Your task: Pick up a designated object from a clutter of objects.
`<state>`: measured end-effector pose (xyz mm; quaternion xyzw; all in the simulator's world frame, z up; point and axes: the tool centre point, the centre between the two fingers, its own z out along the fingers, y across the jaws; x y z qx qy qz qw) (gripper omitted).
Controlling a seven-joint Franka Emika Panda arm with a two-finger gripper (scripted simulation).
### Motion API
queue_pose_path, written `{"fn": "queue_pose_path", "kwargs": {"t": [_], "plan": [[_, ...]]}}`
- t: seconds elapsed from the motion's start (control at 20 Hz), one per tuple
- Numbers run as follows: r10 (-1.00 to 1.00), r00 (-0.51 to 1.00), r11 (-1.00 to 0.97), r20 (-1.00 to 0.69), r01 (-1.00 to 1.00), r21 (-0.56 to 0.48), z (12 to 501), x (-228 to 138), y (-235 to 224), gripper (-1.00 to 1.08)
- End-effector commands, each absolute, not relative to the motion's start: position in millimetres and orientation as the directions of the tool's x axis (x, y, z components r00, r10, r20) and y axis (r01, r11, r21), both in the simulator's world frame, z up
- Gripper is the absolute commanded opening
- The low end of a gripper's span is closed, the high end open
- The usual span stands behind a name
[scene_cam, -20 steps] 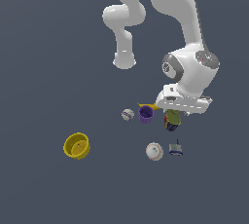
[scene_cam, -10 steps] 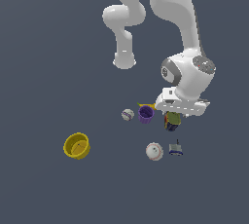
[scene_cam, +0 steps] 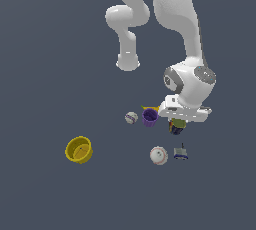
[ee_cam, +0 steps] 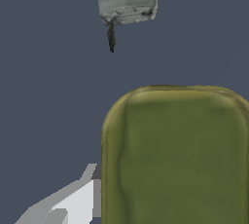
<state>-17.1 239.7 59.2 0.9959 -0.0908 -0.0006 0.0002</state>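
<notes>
The small box-shaped can with the olive-green top and dark navy body sits directly under the white arm's gripper, and in the wrist view its green top fills the lower right of the frame, with one pale finger right against its side. Whether the fingers are pressing on the can, I cannot tell; the white hand covers them in the exterior view. Just beside the can, on the exterior view's left, stands the purple cup, with a yellow banana tip peeking behind it. Beyond the cup lies a small white ball. Nearer the camera than the can rest a larger white ball and a tiny grey-blue piece. Well apart, far to the left, sits the yellow cup.
</notes>
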Motion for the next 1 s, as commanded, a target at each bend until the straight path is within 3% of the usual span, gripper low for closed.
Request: {"fn": "queue_pose_path", "kwargs": {"t": [0.0,0.95], "plan": [[-0.181,0.983,-0.983,0.000,-0.181,0.000,59,-17,240,-1.00],[-0.181,0.983,-0.983,0.000,-0.181,0.000,85,-18,233,-1.00]]}}
